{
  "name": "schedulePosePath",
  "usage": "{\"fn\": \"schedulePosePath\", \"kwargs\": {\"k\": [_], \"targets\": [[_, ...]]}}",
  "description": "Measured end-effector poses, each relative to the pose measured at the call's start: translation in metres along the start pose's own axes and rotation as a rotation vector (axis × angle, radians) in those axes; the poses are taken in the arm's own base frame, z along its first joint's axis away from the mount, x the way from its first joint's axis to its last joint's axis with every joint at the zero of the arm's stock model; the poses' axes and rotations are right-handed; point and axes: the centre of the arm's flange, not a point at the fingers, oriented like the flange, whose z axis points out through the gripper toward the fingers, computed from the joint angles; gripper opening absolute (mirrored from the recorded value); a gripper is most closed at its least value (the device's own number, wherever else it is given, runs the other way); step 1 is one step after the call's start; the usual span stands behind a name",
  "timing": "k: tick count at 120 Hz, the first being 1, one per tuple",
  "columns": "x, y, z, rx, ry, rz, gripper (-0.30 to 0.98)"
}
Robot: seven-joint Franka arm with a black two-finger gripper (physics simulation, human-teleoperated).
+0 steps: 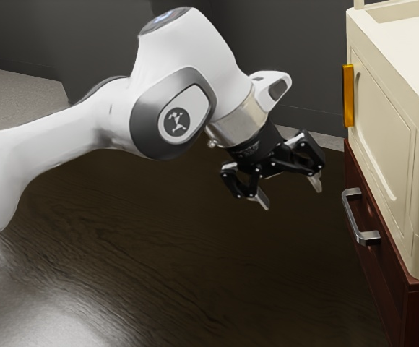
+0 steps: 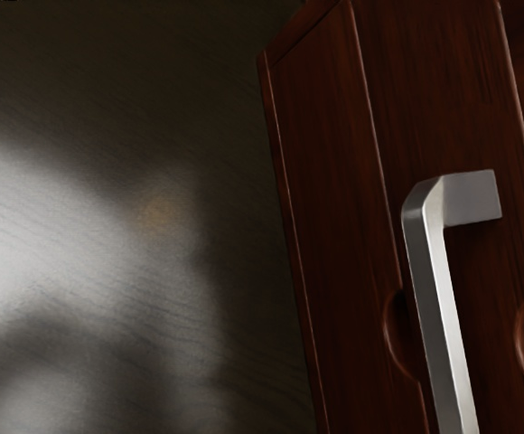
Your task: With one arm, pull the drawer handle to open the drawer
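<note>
Showing the gripper (image 1: 291, 191) wide open, holding nothing, and hanging short of the handle (image 2: 439, 312), which is mounted on the drawer (image 1: 383, 264) toward the exterior view's right. Risking a fingertip knock against the handle through approaching misaligned, and, through gripping too shallowly, a slip when pulling.

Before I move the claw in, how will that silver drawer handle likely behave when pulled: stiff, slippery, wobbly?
The handle looks like a thick metal bar, so probably stiff. Its smooth, shiny surface may let the claw slip. It meets the reddish-brown front at both ends, so it likely won't wobble.
</note>
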Motion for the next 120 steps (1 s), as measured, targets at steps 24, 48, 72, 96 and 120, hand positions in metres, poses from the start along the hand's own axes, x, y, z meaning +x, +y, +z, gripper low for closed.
{"fn": "schedulePosePath", "kwargs": {"k": [24,48,72,96,120], "targets": [[0.007,0.003,0.013,-0.040,0.003,-0.045,0.62],[0.004,0.017,0.029,-0.060,-0.002,-0.049,0.56],[0.008,0.023,0.041,-0.061,-0.001,-0.054,0.50],[0.005,0.030,0.053,-0.057,-0.011,-0.038,0.47],[0.004,0.036,0.059,-0.057,-0.014,-0.026,0.47]]}}
